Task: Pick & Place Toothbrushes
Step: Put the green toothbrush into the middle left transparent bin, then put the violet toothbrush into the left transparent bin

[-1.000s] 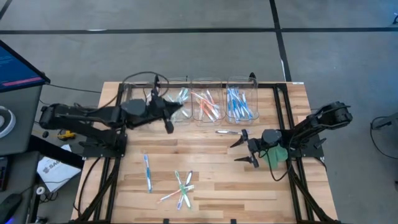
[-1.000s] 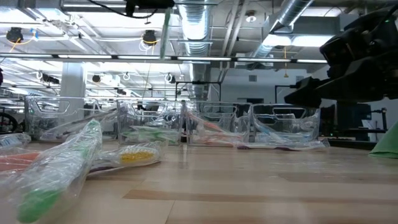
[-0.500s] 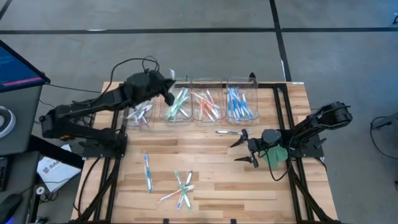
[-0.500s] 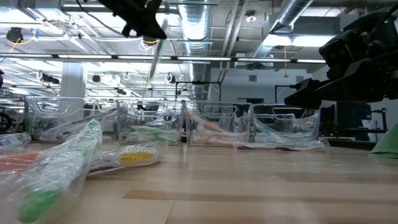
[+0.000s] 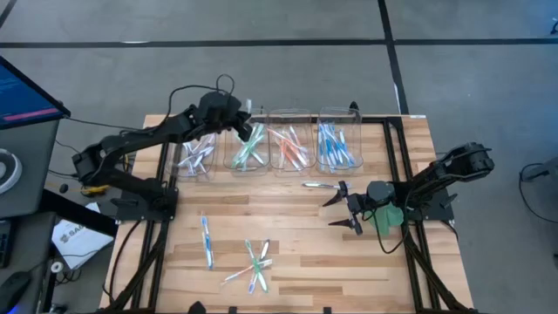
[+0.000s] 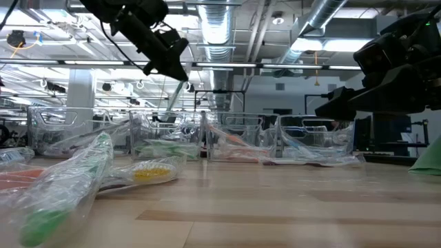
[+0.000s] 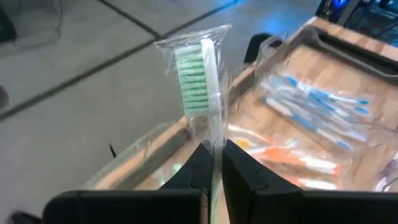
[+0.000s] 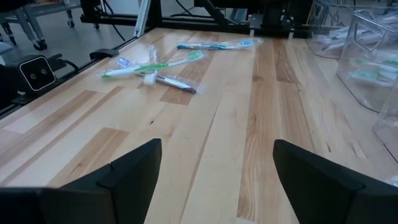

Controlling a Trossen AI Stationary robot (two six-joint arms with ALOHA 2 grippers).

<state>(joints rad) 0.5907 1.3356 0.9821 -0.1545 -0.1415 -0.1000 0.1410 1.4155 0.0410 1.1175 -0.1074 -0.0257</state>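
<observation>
Green-bristled, plastic-wrapped toothbrush (image 7: 202,93) stands pinched in the left gripper (image 5: 245,118), above the clear bin of green brushes (image 5: 248,161) at the table's twelve o'clock. Loose wrapped toothbrushes (image 5: 253,266) lie toward six o'clock. Right gripper (image 5: 342,208) hovers spread wide at three o'clock.

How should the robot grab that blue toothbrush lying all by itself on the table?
Grip the blue toothbrush around the middle of its handle, coming straight down from above with the fingers on either side of its thin width. It lies flat on the table, long and narrow, apart from the pile of toothbrushes, so both sides look free.
</observation>
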